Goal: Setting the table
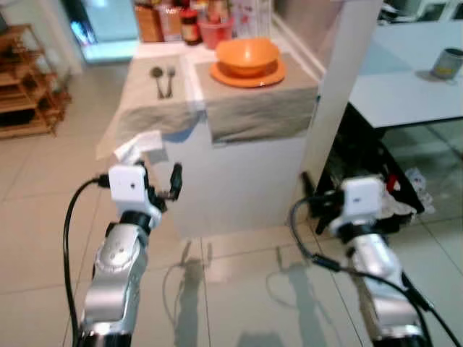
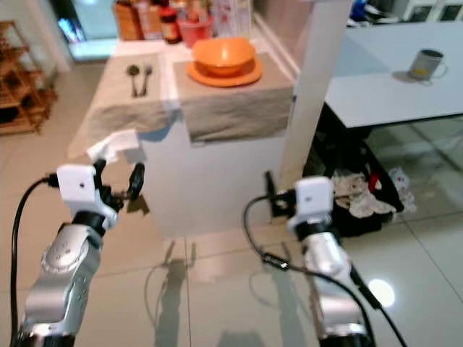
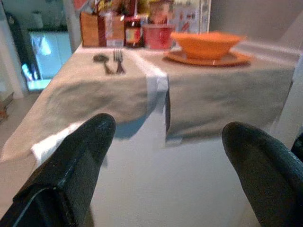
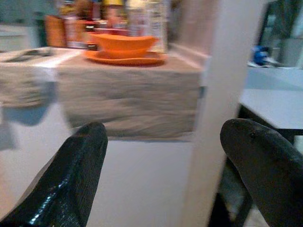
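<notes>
An orange bowl (image 1: 247,54) sits on an orange plate (image 1: 248,75) on a beige placemat (image 1: 253,105) on the white counter (image 1: 239,173). To its left, a spoon (image 1: 157,76) and a fork (image 1: 170,78) lie side by side on a second beige placemat (image 1: 145,101) that hangs over the counter's edge. My left gripper (image 1: 160,177) is held up in front of the counter's left corner, open and empty. My right gripper (image 1: 318,199) is open and empty too, low beside the white pillar. Both stand short of the counter.
A white pillar (image 1: 340,87) rises at the counter's right corner. Beyond it is a white table (image 1: 405,94) with a metal mug (image 1: 447,63); clutter (image 1: 401,191) lies beneath. Jars and bottles (image 1: 184,22) line the counter's back. A wooden shelf (image 1: 25,83) stands left.
</notes>
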Tool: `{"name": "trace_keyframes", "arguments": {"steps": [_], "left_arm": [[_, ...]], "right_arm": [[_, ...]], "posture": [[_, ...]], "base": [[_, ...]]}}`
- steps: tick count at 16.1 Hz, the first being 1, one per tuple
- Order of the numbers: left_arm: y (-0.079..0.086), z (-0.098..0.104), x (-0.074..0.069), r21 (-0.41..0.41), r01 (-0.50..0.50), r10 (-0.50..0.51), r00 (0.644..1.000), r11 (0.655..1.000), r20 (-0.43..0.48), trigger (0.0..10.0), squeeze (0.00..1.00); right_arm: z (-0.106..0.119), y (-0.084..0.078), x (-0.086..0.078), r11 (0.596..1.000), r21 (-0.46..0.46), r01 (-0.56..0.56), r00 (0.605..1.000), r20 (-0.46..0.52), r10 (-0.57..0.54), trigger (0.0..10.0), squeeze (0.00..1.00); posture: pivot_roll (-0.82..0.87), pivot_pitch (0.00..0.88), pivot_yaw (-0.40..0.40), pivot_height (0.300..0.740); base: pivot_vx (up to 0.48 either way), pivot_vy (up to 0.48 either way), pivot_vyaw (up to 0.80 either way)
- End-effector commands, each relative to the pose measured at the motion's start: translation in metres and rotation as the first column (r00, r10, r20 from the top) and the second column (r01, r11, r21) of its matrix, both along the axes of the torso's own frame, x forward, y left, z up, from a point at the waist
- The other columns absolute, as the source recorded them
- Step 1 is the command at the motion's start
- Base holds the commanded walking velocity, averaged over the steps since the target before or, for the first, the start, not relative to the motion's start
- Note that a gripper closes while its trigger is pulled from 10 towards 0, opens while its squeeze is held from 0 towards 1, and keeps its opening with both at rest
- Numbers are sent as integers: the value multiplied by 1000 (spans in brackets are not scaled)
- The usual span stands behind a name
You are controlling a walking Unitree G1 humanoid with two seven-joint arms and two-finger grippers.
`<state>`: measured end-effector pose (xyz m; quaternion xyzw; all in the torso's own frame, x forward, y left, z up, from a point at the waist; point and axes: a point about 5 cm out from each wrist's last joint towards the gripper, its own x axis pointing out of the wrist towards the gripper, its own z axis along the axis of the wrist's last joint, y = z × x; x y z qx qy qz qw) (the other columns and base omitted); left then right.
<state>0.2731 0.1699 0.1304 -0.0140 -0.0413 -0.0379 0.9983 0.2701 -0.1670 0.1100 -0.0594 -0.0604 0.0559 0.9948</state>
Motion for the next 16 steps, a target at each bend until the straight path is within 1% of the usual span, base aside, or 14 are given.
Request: {"name": "trace_keyframes", "arguments": {"steps": [1,5,10,14,16], "left_arm": [[4,0,0,10,-16,16,1000,1000,-3,10000,0],[1,-1,0,12,0,0,1000,1000,-4,10000,0],[-6,8,1,14,27,-27,999,1000,37,10000,0],[-7,8,2,23,32,-33,999,999,34,10000,0],[-9,8,3,30,51,-52,998,998,33,10000,0]], "right_arm": [[2,6,3,1000,10,-17,1000,14,17,10000,0],[0,7,3,1000,0,-19,1000,5,19,10000,0],[-4,7,3,1000,-11,-27,1000,-4,27,10000,0],[-6,8,4,999,-12,-36,999,-7,36,10000,0],[-6,9,4,999,-12,-39,999,-9,39,10000,0]], "posture": [[-48,0,65,740],[-48,0,65,740],[-47,0,61,740],[-45,0,62,740],[-46,0,64,740]], "base": [[435,0,0],[435,0,0],[434,0,0],[435,0,0],[435,0,0]]}}
